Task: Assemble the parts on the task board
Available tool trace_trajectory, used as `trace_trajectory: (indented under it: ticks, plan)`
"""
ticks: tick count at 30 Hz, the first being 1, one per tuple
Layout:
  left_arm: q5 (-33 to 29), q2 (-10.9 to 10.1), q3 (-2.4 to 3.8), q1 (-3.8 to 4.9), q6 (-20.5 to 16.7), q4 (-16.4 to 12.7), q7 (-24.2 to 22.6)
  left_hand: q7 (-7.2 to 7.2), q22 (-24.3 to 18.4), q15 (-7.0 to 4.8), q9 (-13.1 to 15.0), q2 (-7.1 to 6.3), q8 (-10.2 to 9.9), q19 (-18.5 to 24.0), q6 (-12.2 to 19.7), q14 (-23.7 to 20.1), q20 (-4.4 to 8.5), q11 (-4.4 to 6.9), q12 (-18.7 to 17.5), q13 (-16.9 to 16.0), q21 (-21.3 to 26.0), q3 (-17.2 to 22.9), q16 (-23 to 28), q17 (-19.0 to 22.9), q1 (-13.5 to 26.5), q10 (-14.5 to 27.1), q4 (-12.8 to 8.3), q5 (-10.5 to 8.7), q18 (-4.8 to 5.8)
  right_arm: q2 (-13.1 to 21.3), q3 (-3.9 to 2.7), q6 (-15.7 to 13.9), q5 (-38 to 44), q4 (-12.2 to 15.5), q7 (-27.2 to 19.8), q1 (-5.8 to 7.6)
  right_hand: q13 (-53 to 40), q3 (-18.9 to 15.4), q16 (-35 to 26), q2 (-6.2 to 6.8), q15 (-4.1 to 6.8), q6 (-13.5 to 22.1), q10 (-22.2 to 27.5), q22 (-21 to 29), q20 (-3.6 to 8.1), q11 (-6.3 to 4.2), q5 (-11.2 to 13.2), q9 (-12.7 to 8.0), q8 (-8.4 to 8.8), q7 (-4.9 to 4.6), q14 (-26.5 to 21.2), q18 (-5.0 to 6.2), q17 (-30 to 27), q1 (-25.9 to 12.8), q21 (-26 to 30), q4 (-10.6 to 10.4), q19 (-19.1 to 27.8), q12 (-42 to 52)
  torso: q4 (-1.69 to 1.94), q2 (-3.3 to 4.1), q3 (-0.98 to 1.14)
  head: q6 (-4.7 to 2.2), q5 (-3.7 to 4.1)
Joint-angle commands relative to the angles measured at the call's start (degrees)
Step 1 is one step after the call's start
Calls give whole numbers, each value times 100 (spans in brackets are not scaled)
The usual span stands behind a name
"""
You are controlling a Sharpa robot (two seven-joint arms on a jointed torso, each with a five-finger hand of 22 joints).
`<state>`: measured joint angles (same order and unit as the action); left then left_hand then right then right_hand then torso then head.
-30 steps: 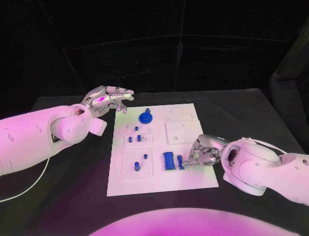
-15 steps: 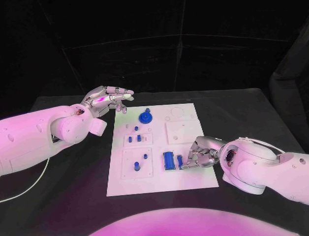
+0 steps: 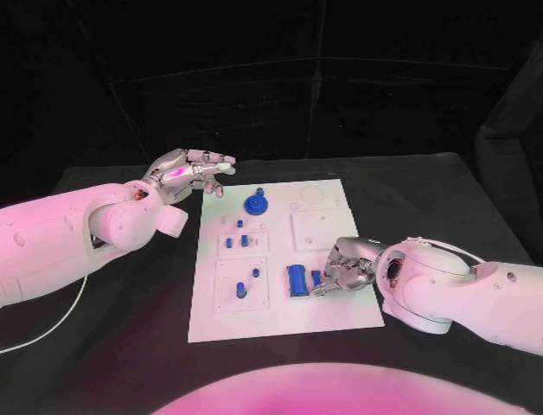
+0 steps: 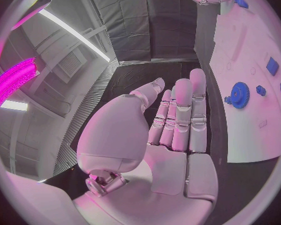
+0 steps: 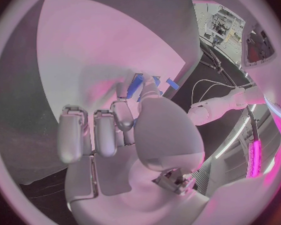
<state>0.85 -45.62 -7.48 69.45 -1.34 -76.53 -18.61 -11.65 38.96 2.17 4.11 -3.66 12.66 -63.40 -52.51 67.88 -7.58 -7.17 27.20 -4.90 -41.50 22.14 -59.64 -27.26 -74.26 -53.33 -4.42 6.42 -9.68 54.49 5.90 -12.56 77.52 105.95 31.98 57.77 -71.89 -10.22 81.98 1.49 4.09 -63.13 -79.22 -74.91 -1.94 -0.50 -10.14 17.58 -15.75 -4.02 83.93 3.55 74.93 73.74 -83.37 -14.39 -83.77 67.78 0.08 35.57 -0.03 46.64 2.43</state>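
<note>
Task board (image 3: 328,311) sits mid-table, long axis running 6 to 12 o'clock. Right hand (image 3: 347,271) is down on the board's 3 o'clock side, fingertips at the blue parts near centre: a larger blue block (image 3: 297,282) w/ a slimmer blue piece (image 3: 316,279) just beside it. In the right wrist view thumb and a finger come together at the slim piece (image 5: 136,85), other fingers curled down; looks like a pinch, but I can't tell if it's truly clamped or only touching. Left hand (image 3: 191,175) hovers off the board's 10 o'clock corner, fingers straight, close together, holding nothing (left wrist view shows the palm bare). Blue gear (image 3: 257,206) stands toward 12 o'clock; small blue pegs (image 3: 235,243) sit around 9 o'clock.

Handling, my guess: parts are small, stiff, light plastic, smooth so prob. slippery. Best taken by the long flat sides w/ a fingertip pinch, kept upright; pockets likely tight, so a tilt could jam it.
</note>
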Motion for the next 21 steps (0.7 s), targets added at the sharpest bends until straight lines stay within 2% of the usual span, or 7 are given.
trace_trajectory:
  ticks: [1,9,15,18,21]
  plan:
    - [17,-4,4,8,52,-11,-31,8,-6,9,6,44,38,1,30,-37,-41,-8,19,6,38,-32,-16,9,17,27,5,-8,-81,-7,2,106,131,-38,124,5,-9,-6,-7,-19,25,-3,6,-257,-6,-5,-40,10,-28,28,368,-75,282,52,8,42,-44,23,-2,-12,1,8,-11]
    - [17,3,4,8,55,-2,-30,8,-6,9,6,44,38,1,30,-37,-41,-8,19,6,38,-32,-16,9,17,27,5,-8,-81,-2,2,22,141,-37,4,5,-18,-77,-6,-62,25,1,-1,-262,-4,-3,105,31,-40,25,368,-76,285,91,7,72,-46,29,-7,-15,1,-9,-11]
    - [17,5,4,8,55,8,-30,8,-6,9,6,44,38,1,30,-37,-41,-8,19,6,38,-32,-16,9,17,27,5,-8,-81,81,1,-249,-49,45,-261,5,0,-293,-19,31,21,32,17,-245,-8,1,289,50,-39,24,364,-71,271,-172,19,-127,-36,-3,0,-16,1,-40,-9]
    - [17,10,4,7,52,17,-30,8,-6,9,6,44,38,1,30,-37,-41,-8,19,6,38,-32,-16,9,17,27,5,-8,-81,211,-1,-470,-425,132,-512,8,29,-330,-45,93,15,78,45,-219,-13,10,286,51,-22,12,356,-66,236,-220,36,-188,-21,-44,8,-20,1,-77,-29]
    - [17,25,4,7,49,35,-33,8,-6,9,6,44,38,1,30,-37,-41,-8,19,6,38,-32,-16,9,17,27,5,-8,-81,362,-7,-655,-777,182,-822,22,47,-331,-85,126,0,169,68,-181,-23,32,240,37,25,-16,342,-59,181,-210,60,-197,0,-72,32,-33,-8,-120,6]
